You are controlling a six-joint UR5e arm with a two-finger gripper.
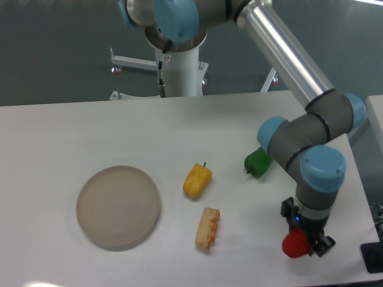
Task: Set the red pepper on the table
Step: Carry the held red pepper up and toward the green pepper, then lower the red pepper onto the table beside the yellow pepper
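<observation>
From my remote station I note the small glossy red toy bell pepper (294,244) at the near right of the large flat white tabletop (90,125), held in the two-finger gripper (304,240), whose dark fingers are closed against its sides; whether its underside touches the surface or hangs just above it I cannot tell from this view. I judge the pepper to be light, hollow and rigid plastic, its shiny skin likely slippery, so a grip across its broadest part looks sounder than one near the stem, which is hidden here. Being rounded, it may roll once released. Elsewhere stand a round beige plate (118,207) at the left, a yellow toy pepper (197,180) and a pale orange-tipped ridged food piece (207,228) near the middle, and a green toy pepper (258,162) beside the arm's elbow, all well apart from the held item.
</observation>
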